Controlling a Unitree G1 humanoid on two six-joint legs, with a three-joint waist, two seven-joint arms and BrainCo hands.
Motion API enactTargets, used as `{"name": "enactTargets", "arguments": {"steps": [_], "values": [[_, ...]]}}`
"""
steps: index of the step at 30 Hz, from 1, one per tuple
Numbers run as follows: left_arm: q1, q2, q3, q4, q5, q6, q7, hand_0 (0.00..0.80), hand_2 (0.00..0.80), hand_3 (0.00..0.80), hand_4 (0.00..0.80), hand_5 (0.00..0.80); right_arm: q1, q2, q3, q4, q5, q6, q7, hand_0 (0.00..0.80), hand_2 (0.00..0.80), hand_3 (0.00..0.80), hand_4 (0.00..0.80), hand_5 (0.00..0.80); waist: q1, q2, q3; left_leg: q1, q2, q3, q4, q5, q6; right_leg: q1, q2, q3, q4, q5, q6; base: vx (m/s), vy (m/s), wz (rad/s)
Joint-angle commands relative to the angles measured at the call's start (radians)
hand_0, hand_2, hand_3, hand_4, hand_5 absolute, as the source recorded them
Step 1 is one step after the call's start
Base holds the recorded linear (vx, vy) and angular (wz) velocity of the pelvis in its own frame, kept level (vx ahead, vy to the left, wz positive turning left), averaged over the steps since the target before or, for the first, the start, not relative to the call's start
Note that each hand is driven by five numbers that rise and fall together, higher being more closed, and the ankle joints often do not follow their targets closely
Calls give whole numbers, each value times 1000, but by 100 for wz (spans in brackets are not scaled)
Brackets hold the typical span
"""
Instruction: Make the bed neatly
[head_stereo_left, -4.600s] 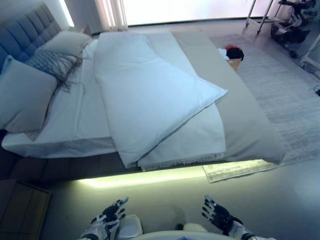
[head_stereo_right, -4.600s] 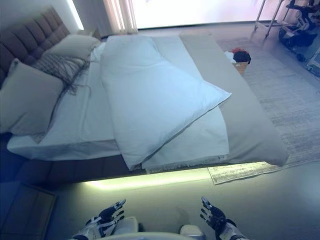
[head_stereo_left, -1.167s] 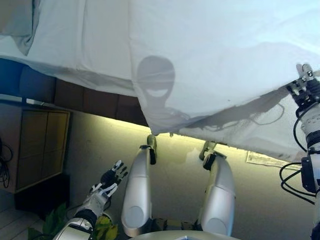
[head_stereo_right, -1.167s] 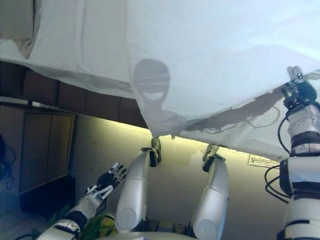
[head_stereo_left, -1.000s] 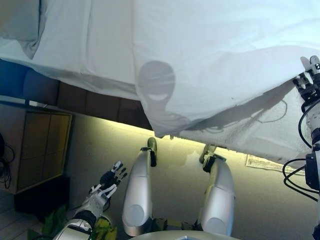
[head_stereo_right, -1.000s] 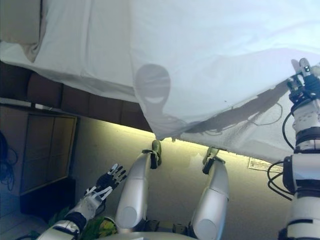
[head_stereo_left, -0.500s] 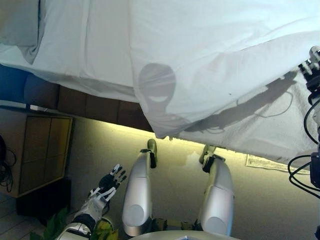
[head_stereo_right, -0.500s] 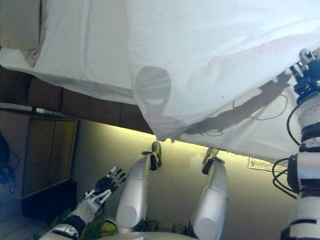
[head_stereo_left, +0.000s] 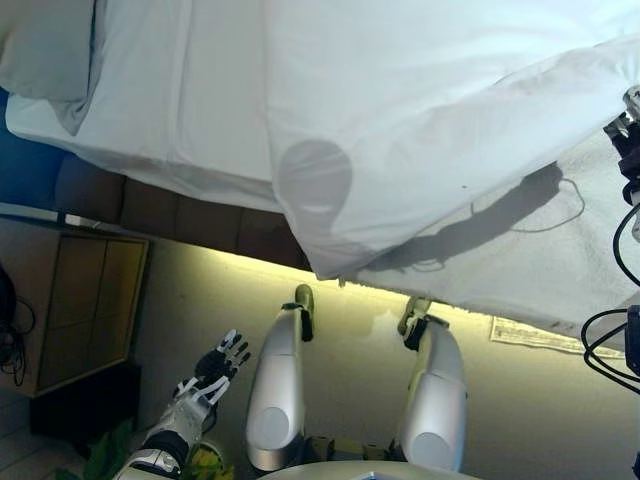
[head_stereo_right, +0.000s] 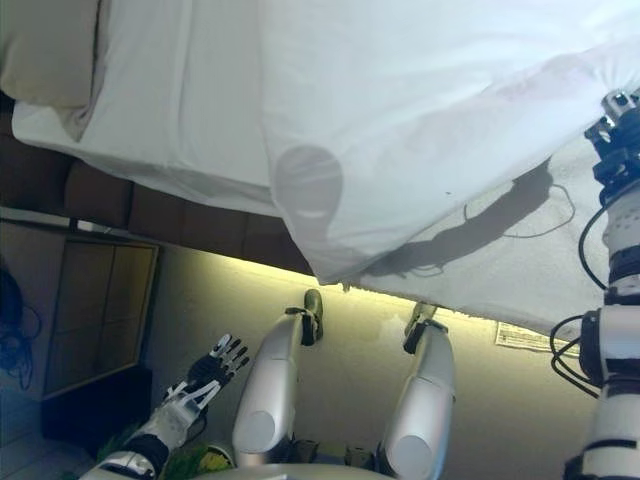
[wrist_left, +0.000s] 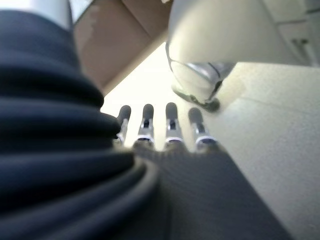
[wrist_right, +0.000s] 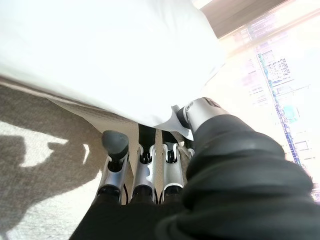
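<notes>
My right hand (head_stereo_right: 617, 135) was raised over the bed, well in from its near edge, at the folded-over edge of the white duvet (head_stereo_left: 420, 110). In the right wrist view the fingers (wrist_right: 141, 165) ran in under that edge, thumb apart on the other side of the fold; the tips were hidden by the cloth, so I could not tell whether they pinched it or only lay against it.

The duvet lay across the bed with one layer folded back over another, its lowest corner hanging just past the near edge above the lit strip under the frame. The white sheet (head_stereo_left: 170, 110) showed beside it, toward the bed's head end, where a grey pillow (head_stereo_left: 45, 50) lay at the corner.

My left hand (head_stereo_left: 213, 368) was low, well apart from the bed, fingers straight and spread, holding nothing. A wooden bedside cabinet (head_stereo_left: 75, 310) stood beside the bed's head end. The edge of a patterned rug lay on the floor by the bed's near edge.
</notes>
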Motion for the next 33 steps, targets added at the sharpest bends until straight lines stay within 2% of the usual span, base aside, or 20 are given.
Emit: {"name": "enactTargets", "arguments": {"steps": [1,6,8,9,12,15,18,25,27,29,31,33], "values": [[42,61,12,-12,-21,-67,-21,0,0,0,0,0,-36,-54,-15,-37,4,-31,62,800,800,800,800,800,4,-38,-29,82,50,-7,-139,86,-46,103,-6,-19,-1,-66,34,0,0,0],[-11,87,15,-118,-88,-106,12,0,0,0,0,0,23,-10,-23,-37,-13,19,92,800,800,800,800,800,2,-61,-81,177,57,10,-213,107,-55,210,9,-43,-104,-41,50,36,-11,-5],[-40,106,12,-194,-104,-136,42,0,0,0,0,0,61,14,-30,-47,-11,26,102,800,800,800,800,800,1,-69,-104,218,56,15,-256,120,-59,260,20,-55,-158,-26,58,10,-45,-9],[-56,120,13,-226,-108,-143,53,0,0,0,0,0,75,23,-34,-51,-9,28,105,800,800,800,800,800,3,-75,-111,228,53,23,-280,149,-51,278,23,-68,-193,5,51,-37,-52,-4],[-111,155,20,-333,-138,-191,88,0,0,0,0,0,124,58,-41,-58,-2,32,124,800,800,800,800,800,5,-86,-148,294,52,30,-348,169,-59,360,35,-89,-269,22,58,40,-51,0],[-155,158,7,-414,-124,-213,99,0,0,0,0,0,156,95,-42,-54,-5,36,128,800,800,800,800,800,9,-97,-187,360,51,37,-419,188,-65,440,49,-105,-347,38,64,78,-56,-2],[-194,143,-21,-444,-71,-213,78,0,0,0,0,0,166,121,-35,-51,-14,56,126,800,800,800,800,800,10,-108,-236,436,50,47,-505,211,-73,526,68,-125,-433,58,74,104,-47,-1],[-254,96,-113,-438,-1,-127,49,0,0,0,0,0,182,182,-5,-56,-37,68,82,800,800,800,800,800,4,-113,-344,563,54,69,-640,243,-85,649,91,-151,-557,94,88,94,-8,-1],[-270,84,-133,-423,5,-79,56,0,0,0,0,0,176,196,7,-49,-41,75,70,800,800,800,800,800,3,-113,-372,591,54,74,-659,244,-87,675,95,-155,-579,100,91,102,8,-1],[-290,62,-159,-390,-16,12,60,0,0,0,0,0,170,217,15,-44,-48,80,55,800,800,800,800,800,-2,-114,-397,615,53,79,-678,246,-88,695,100,-158,-601,109,93,79,4,-2],[-308,39,-186,-356,-13,56,57,0,0,0,0,0,160,234,29,-34,-43,84,46,800,800,800,800,800,-6,-114,-417,638,56,87,-698,246,-88,713,105,-159,-617,113,97,62,-3,-4],[-314,12,-214,-338,-86,113,50,0,0,0,0,0,162,249,40,-37,-49,83,43,800,800,800,800,800,-13,-114,-430,655,57,94,-710,244,-88,727,110,-159,-630,116,98,44,1,-7]]}}
